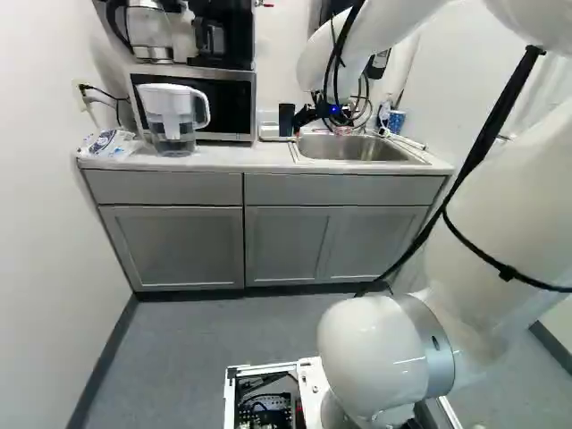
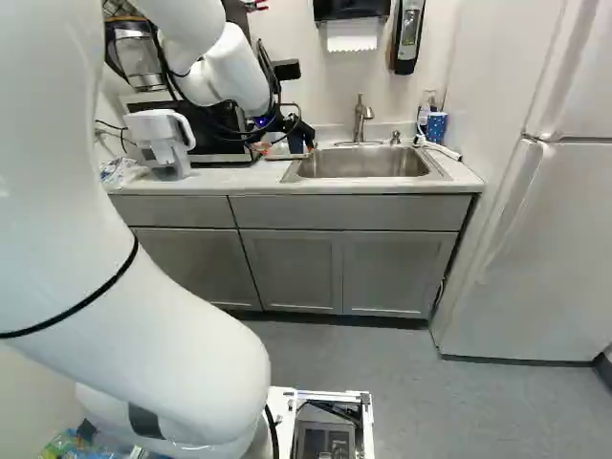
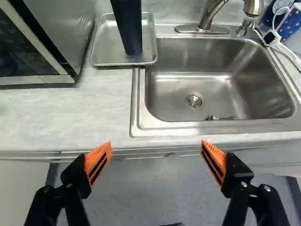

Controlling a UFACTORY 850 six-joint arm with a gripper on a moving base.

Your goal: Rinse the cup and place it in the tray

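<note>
"At the pale, stone-look counter (image 3: pixel 84 110), what does the tool do?"

"In the left base view, the black 2-fingered gripper with orange pads (image 1: pixel 323 122) hangs from the white arm (image 1: pixel 384 27). In the wrist view, the gripper (image 3: pixel 156 149) has its fingers spread wide, the pads facing each other across a broad gap."

"And the cup? Take 12 o'clock as straight ahead of the fingers."

"The tall, dark-blue, cylindrical cup (image 3: pixel 128 26) stands between 11 and 12 o'clock, upright, its base in the shallow, silver, rectangular metal tray (image 3: pixel 106 44). The fingers are apart from both."

"Where is the tray by its neighbours?"

"At 10 o'clock of the rectangular stainless-steel sink (image 3: pixel 171 70), just beside it. The black-and-silver boxy microwave (image 3: pixel 70 28) is at 9 o'clock of the tray."

"What marks the sink?"

"A round metal drain (image 3: pixel 194 101) in its floor; a curved, brushed-metal faucet (image 3: pixel 211 12) at 12 o'clock of the basin; and, at 1 to 2 o'clock, a blue container with coloured spots (image 3: pixel 290 26)."

"The remaining item?"

"In the left base view, a clear pitcher with a white lid and handle (image 1: pixel 170 130) stands at 7 o'clock of the microwave."
</note>
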